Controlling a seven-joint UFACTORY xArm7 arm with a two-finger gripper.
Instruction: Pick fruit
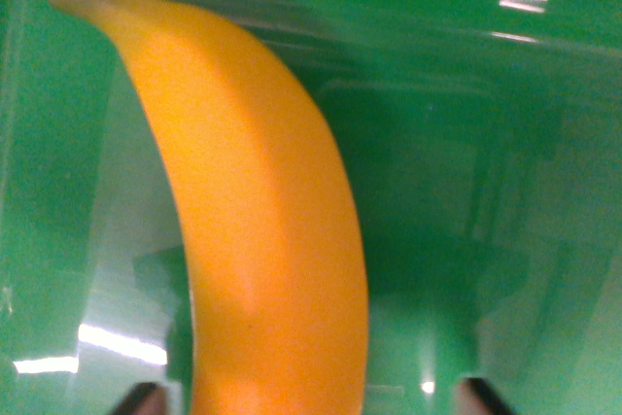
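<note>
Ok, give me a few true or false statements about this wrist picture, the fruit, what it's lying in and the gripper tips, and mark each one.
1. The fruit is a yellow-orange banana. True.
2. The banana lies in a red bowl. False: it lies in a shiny green tray.
3. The banana's stem end points to the wrist view's upper left. True.
4. The fingertips at the bottom edge are closed on the banana. False: two dark tips show either side of it, apart.
5. A second fruit lies beside it. False: only the banana shows.

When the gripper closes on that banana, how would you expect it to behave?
The banana looks smooth and glossy, so it may slip. Its curved body would likely rock or pivot if pushed on the shiny green tray. It seems firm, though hard squeezing could bruise it.
</note>
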